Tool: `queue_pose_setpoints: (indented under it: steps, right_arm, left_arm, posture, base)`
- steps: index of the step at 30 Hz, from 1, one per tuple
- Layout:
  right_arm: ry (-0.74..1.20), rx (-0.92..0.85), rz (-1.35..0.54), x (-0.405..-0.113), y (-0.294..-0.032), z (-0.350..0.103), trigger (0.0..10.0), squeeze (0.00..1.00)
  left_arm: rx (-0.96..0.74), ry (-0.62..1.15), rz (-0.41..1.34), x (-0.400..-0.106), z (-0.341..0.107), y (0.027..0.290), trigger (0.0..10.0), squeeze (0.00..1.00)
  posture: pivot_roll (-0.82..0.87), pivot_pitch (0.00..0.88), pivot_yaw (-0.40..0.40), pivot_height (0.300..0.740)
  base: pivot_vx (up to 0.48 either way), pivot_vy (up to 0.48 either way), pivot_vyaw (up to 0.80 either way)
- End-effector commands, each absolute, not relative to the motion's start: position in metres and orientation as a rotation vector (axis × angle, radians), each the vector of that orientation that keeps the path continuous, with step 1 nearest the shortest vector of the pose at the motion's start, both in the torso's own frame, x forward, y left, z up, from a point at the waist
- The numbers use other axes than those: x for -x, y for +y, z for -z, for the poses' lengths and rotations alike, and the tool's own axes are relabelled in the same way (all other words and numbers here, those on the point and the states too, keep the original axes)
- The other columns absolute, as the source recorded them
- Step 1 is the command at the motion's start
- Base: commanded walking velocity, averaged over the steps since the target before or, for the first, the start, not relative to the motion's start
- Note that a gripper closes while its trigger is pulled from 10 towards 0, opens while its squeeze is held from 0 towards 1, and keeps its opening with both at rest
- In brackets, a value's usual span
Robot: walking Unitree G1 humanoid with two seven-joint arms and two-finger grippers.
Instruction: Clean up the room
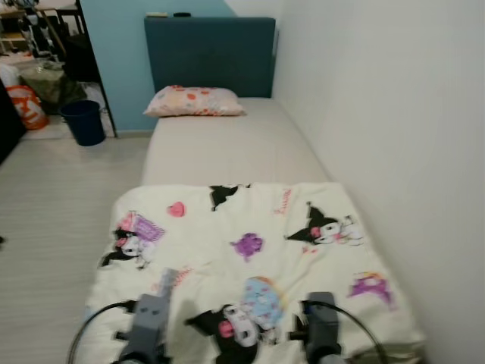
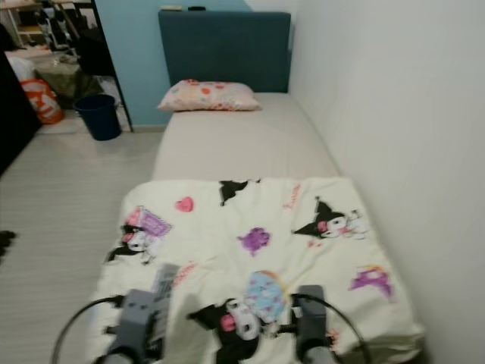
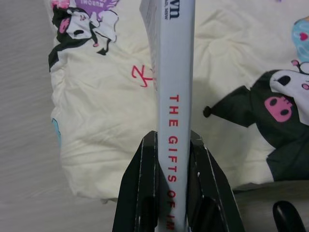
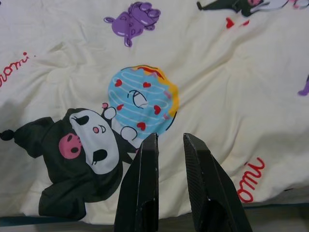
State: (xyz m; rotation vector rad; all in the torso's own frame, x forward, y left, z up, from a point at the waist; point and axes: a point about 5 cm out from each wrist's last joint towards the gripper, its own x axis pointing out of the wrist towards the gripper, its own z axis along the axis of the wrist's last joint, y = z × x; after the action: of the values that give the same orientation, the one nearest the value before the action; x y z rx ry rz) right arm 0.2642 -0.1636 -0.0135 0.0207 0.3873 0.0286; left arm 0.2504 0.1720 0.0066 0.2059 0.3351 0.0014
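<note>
Left gripper [image 3: 171, 188] clamped on book [image 3: 175, 72] spine, blanket [image 3: 106, 111] beneath | Right gripper [image 4: 169, 145] fingers slightly apart, empty, over blanket

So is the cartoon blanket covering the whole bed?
No. The blanket is spread over the near part only; the bare mattress shows beyond it, up to the pillow at the headboard.

A thin grey-spined paperback book [image 3: 175, 96] with red lettering stands on edge, clamped between the left gripper [image 3: 173, 145] fingers, projecting forward beyond them.
</note>
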Motion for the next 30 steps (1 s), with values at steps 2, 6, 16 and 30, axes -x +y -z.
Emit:
queue_pose_setpoints:
  steps: [2, 6, 16, 30]
  right_arm:
    - [0.414, -0.027, -0.036, -0.2592, -0.1588, 0.019, 10.0, 0.0]
    - [0.414, -0.028, -0.035, -0.2593, -0.1584, 0.019, 10.0, 0.0]
    - [0.415, -0.028, -0.037, -0.2595, -0.1583, 0.0191, 10.0, 0.0]
    - [0.414, -0.029, -0.045, -0.261, -0.1562, 0.0185, 10.0, 0.0]
  left_arm:
    - [-0.211, 0.328, -0.012, -0.248, -0.0076, 0.1781, 10.0, 0.0]
    - [-0.212, 0.328, -0.011, -0.248, -0.0078, 0.1786, 10.0, 0.0]
    - [-0.212, 0.328, -0.013, -0.2481, -0.0083, 0.1795, 10.0, 0.0]
    - [-0.213, 0.326, -0.016, -0.248, -0.0095, 0.1808, 10.0, 0.0]
  posture:
    - [0.03, 0.124, -0.047, 0.728]
    - [0.03, 0.124, -0.046, 0.728]
    - [0.04, 0.122, -0.049, 0.728]
    - [0.05, 0.117, -0.051, 0.728]
  base:
    - [0.0, 0.379, 0.0]
    - [0.0, 0.376, 0.0]
    - [0.0, 0.338, 0.0]
    - [0.0, 0.335, 0.0]
